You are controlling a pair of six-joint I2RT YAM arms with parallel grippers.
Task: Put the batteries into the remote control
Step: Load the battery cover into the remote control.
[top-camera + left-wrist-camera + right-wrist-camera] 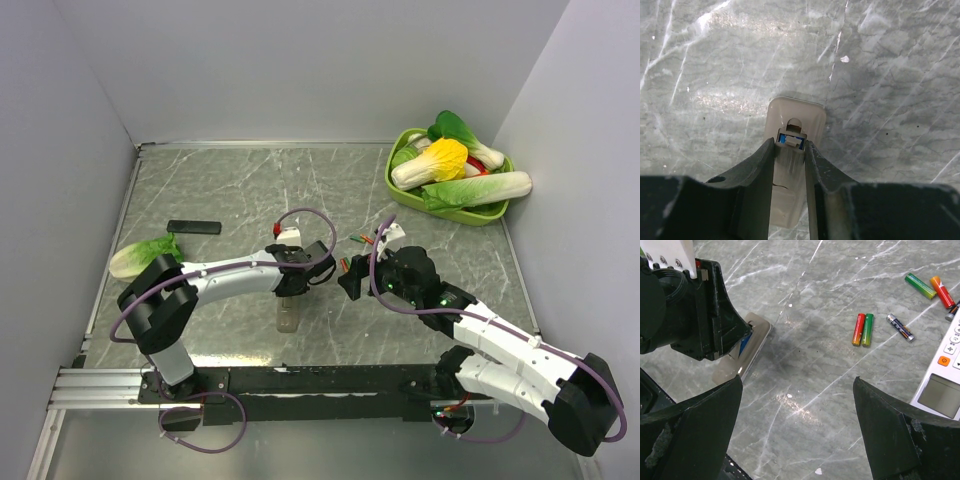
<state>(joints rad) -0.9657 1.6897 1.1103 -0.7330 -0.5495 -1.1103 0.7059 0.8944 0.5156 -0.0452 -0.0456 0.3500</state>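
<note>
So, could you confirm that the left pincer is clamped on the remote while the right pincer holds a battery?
Not quite. The right pincer is open and holds nothing, and the batteries lie loose on the table, as the right wrist view shows. The left pincer is indeed clamped on the remote.

The remote control (288, 318) lies on the worktop (250, 190) near the middle of its front edge, clasped between the fingers of the left claw (790, 145). To its right and farther back lie the batteries (862, 330). Two touch side by side, and the rest lie nearer a wider remote (945, 375). The right claw (797, 382) hangs just in front of the paired batteries. A flat bar (193, 227) lies at the left, with a leafy vegetable (140, 257) just in front of it. A tray (392, 185) of vegetables sits in the back right corner.
</note>
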